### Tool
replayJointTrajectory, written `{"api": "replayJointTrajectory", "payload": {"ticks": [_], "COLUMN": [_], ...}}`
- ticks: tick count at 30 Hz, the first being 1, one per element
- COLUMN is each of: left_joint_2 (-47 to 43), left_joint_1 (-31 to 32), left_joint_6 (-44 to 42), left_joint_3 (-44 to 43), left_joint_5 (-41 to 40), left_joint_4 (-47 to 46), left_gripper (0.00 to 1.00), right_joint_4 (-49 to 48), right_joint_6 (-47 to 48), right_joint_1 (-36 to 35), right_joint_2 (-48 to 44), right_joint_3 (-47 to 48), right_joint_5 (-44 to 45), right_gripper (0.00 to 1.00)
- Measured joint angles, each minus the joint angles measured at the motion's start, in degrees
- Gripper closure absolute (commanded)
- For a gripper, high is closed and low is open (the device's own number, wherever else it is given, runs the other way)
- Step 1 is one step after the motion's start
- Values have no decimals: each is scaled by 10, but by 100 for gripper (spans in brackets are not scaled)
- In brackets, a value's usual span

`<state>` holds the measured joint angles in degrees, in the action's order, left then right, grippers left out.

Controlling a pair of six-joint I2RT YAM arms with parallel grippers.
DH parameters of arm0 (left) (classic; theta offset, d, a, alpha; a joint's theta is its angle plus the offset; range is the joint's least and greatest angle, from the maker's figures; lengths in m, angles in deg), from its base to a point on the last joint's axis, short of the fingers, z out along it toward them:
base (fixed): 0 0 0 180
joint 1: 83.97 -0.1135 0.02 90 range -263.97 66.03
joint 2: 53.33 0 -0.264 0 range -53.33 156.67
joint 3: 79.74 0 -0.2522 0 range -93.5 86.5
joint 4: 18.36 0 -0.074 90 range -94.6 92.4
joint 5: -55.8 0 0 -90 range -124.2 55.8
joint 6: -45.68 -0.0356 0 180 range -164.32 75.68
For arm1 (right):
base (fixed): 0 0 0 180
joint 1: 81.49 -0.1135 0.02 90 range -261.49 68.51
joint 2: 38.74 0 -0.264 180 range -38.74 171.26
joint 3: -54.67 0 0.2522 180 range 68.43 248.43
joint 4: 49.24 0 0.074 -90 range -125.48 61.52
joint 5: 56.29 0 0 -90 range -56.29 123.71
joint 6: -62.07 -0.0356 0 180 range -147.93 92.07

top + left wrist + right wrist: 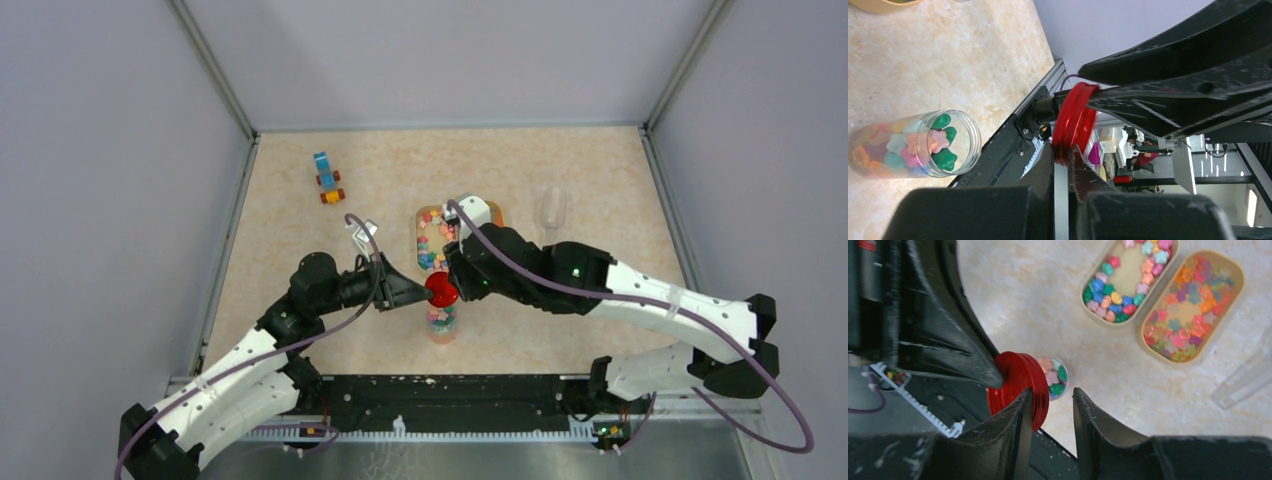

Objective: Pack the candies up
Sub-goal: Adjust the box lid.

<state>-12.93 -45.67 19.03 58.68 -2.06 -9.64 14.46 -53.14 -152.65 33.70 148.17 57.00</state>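
Pinching the red lid (1073, 125), left hand (1064, 159) hangs above the jarred candies (923, 145); right hand (1050, 400) parted, empty.

no legible text, background perhaps too blurred

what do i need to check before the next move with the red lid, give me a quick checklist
1. The round red lid is clamped in the left gripper jaws: ok.
2. The right gripper jaws are open, beside the lid, not gripping it: ok.
3. The clear plastic jar is upright, mouth uncovered: ok.
4. The candies sit below the jar rim: ok.
5. Lid centred over the mouth: cannot tell.
6. Lid seated on the jar: not ok, held above it.
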Motion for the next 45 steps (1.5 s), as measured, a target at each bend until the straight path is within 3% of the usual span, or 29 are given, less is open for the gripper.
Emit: {"api": "replayJointTrajectory", "payload": {"ticks": [12,22,27,45], "left_joint_2": [-2,-13,-12,0], "left_joint_1": [2,2,2,1], "left_joint_6": [4,-16,-65,-213], "left_joint_3": [7,8,-10,-83], "left_joint_5": [2,6,18,160], "left_joint_4": [-9,2,73,288], "left_gripper": [100,100,100,100], "right_joint_4": [-75,-123,-136,-111], "right_joint_6": [126,318,456,821], "right_joint_1": [-21,-126,-190,-236], "right_joint_2": [-104,-136,-172,-186], "right_joint_3": [-60,-115,-151,-151], "right_joint_5": [-15,-17,-35,-119], "right_gripper": [60,64,63,57]}}
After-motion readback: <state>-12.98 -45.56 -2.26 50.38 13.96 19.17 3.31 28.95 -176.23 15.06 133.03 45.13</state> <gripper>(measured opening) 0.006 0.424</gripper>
